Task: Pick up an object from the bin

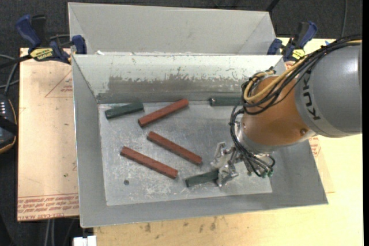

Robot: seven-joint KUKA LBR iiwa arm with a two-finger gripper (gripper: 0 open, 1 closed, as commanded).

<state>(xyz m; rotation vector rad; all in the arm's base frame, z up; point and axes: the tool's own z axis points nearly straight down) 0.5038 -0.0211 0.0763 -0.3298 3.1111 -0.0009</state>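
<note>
Three red-brown bars (pixel 174 148) lie left of the dark green bar (pixel 200 180); your jaws sit at its right end, probably to grip it; clenched or not, you cannot tell.

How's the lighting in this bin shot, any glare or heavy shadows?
Camera view: even light, no hard glare; the bin's back wall is brightest, with a darker band along its foot; the gripper casts little shadow by the dark bar at the front.
</note>
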